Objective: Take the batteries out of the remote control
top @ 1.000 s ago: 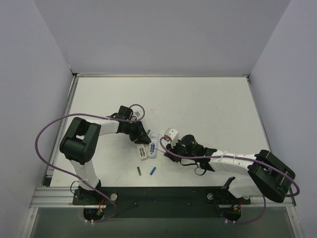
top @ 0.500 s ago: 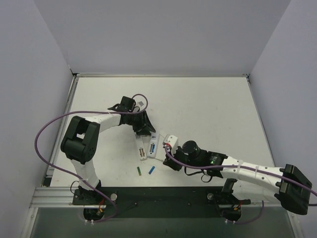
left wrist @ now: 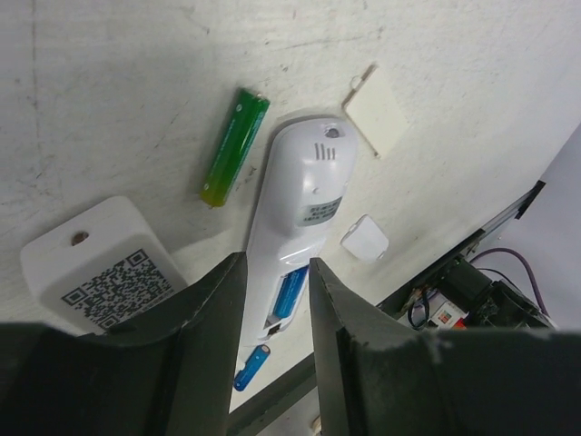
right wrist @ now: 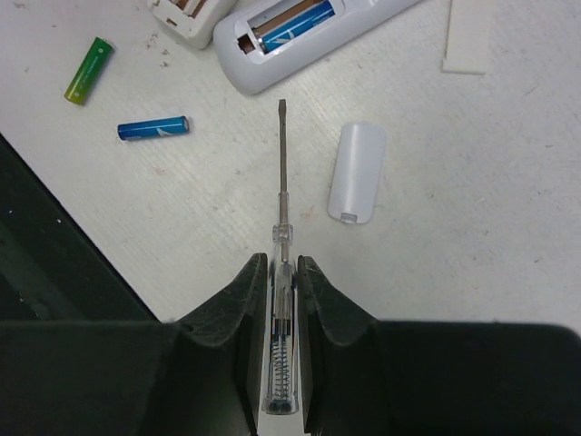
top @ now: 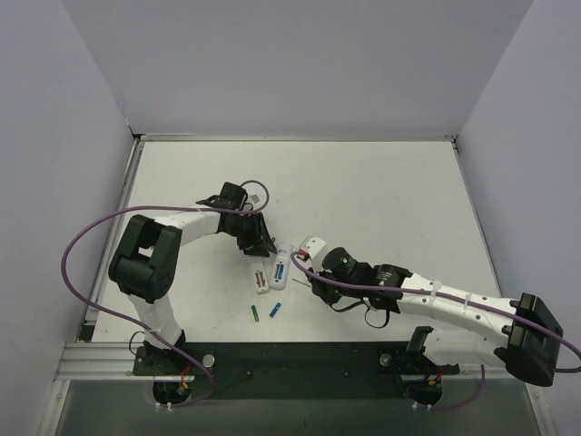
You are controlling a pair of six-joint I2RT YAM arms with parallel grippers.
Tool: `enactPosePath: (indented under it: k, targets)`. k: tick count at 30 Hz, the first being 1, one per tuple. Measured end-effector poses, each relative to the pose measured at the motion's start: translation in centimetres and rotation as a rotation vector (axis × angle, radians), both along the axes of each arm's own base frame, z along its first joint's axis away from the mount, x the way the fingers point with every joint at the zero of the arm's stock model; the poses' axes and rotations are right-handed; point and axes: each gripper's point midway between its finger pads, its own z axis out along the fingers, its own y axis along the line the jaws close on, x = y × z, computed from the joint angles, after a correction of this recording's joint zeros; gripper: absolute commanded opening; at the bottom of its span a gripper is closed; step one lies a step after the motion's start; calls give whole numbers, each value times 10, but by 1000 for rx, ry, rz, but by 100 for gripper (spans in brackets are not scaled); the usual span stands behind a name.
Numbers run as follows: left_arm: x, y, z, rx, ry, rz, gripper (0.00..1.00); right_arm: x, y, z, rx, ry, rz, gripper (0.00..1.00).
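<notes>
Apparently low, the right arm point(top: 445, 300) aims its screwdriver point(right wrist: 283, 173) at the remote point(right wrist: 368, 25).

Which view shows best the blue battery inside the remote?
Right wrist view: the blue battery lies plainly in the remote's open compartment. Left wrist shows part of it; top external, only a blue speck.

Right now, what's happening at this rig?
The right tool is shut on a small screwdriver, tip aimed at the open bay of the white remote, where one blue battery sits. The left tool straddles that remote's end; grip unclear. Out on the table: a green battery beside it, a second green battery and a loose blue battery.
</notes>
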Motion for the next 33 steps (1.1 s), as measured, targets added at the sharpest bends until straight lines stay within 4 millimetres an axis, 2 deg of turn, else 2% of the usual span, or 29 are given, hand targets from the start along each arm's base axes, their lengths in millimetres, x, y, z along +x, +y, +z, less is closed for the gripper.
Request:
enactPosePath:
  k: [5, 8, 13, 23, 28, 33]
  targets:
    - [-17, 5, -13, 15, 44, 1, 40, 8, -9, -1, -62, 15, -31, 0]
    - [-25, 1, -16, 3, 64, -6, 39, 12, -11, 3, -77, 11, -37, 0]
    - [-30, -3, -18, -18, 71, -8, 39, 23, -15, 11, -79, -4, -56, 0]
    - [-33, -8, -18, -55, 84, 8, 38, 36, -28, 12, -105, -10, -85, 0]
    - [-41, -16, -19, -60, 102, 4, 38, 39, -33, 13, -116, -9, -85, 0]
    - [-52, -32, -15, -80, 105, -30, 38, 43, -30, 23, -112, -25, -66, 0]
